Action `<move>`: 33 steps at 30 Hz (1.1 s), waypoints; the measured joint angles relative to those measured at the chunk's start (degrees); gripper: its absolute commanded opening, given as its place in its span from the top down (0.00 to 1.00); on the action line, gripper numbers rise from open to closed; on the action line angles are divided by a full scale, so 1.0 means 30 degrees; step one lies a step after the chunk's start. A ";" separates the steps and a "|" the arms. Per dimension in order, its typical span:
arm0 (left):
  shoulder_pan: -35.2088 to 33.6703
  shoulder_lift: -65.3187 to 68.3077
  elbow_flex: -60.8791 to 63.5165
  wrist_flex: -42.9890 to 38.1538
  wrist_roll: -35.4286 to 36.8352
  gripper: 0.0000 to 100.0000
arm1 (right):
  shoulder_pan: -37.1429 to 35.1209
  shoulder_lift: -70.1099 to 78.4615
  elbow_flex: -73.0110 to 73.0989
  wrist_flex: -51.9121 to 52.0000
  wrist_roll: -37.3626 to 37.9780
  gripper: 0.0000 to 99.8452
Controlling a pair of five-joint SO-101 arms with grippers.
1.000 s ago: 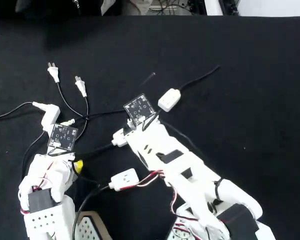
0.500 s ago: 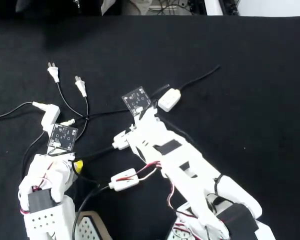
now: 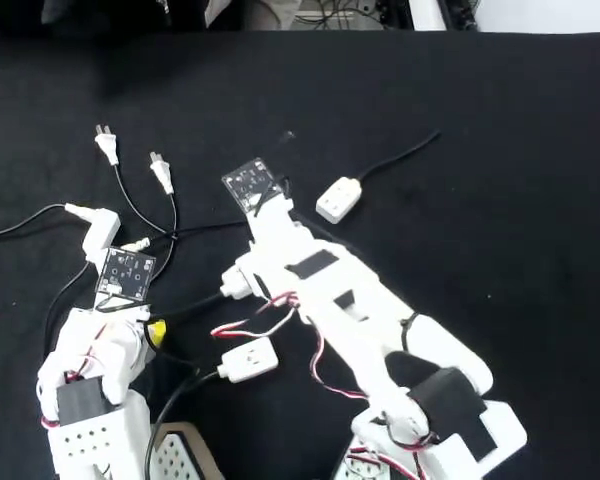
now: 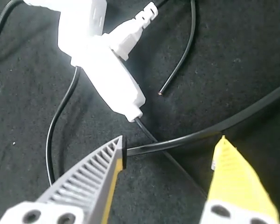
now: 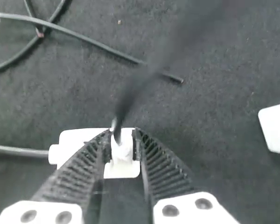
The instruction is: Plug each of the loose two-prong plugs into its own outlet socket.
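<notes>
Two loose white two-prong plugs (image 3: 105, 143) (image 3: 161, 171) on black cords lie at the far left of the black table. My right gripper (image 5: 121, 133) is shut on a small white plug (image 5: 122, 148), whose black cord rises towards the camera. A white outlet socket (image 5: 72, 142) lies directly under that plug. My left gripper (image 4: 171, 140) stands open over a black cord (image 4: 186, 136), with a grey finger (image 4: 95, 175) and a yellow finger (image 4: 233, 179). Just ahead of it lies a white socket (image 4: 107, 74) with a white plug (image 4: 137, 23) at its side.
Another white socket (image 3: 339, 198) on a black cord lies right of the right arm's camera board (image 3: 251, 184). A further socket (image 3: 248, 360) lies between the two arms near the front. Black cords cross the left half of the table (image 3: 520, 150).
The right arm has swung left and farther from the front, carrying its camera board away from the socket at centre right. The left arm has kept still.
</notes>
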 measured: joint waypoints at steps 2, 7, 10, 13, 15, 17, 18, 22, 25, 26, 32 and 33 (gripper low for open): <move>0.0000 0.0000 0.0000 0.0000 0.0000 0.70 | 0.0000 -0.0059 -0.0381 0.1055 0.0000 0.86; 0.0352 0.0000 0.0088 0.0000 0.0000 0.70 | -0.0352 -0.0821 -0.0557 0.3282 0.0088 0.67; 0.0352 0.0000 0.0088 0.0000 0.0000 0.70 | -0.0791 -0.1260 -0.1201 0.4835 0.0733 0.64; 0.0498 0.0000 0.0088 0.0000 0.0000 0.70 | -0.0879 -0.1817 -0.2374 0.6711 0.0908 0.65; 0.0498 0.0000 0.0088 0.0000 0.0000 0.70 | -0.0879 -0.2168 -0.3311 0.8410 0.1055 0.65; 0.0498 0.0000 0.0088 0.0000 0.0000 0.69 | -0.0879 -0.2432 -0.4278 1.0520 0.1465 0.65; 0.0498 0.0000 0.0088 0.0000 0.0000 0.69 | -0.0879 -0.2549 -0.4777 1.1663 0.1905 0.65; 0.1026 0.0000 -0.0527 0.0000 0.0117 0.69 | -0.0557 -0.3370 -0.7355 1.7319 0.4952 0.65; 0.2784 0.0029 -0.1143 -0.0205 0.0938 0.69 | 0.0264 -0.4220 -0.9582 2.1685 0.7033 0.65; 0.3604 -0.0029 -0.1260 -0.0352 0.1084 0.69 | 0.0586 -0.4484 -1.0051 2.2740 0.7473 0.66; 0.8293 0.1407 -0.1934 -0.1582 0.1817 0.69 | 0.4571 -0.4630 -1.0637 2.3502 0.9172 0.89; 0.8527 0.2051 -0.2168 -0.2168 0.1846 0.69 | 0.5509 -0.4396 -1.0637 2.3502 0.9319 0.93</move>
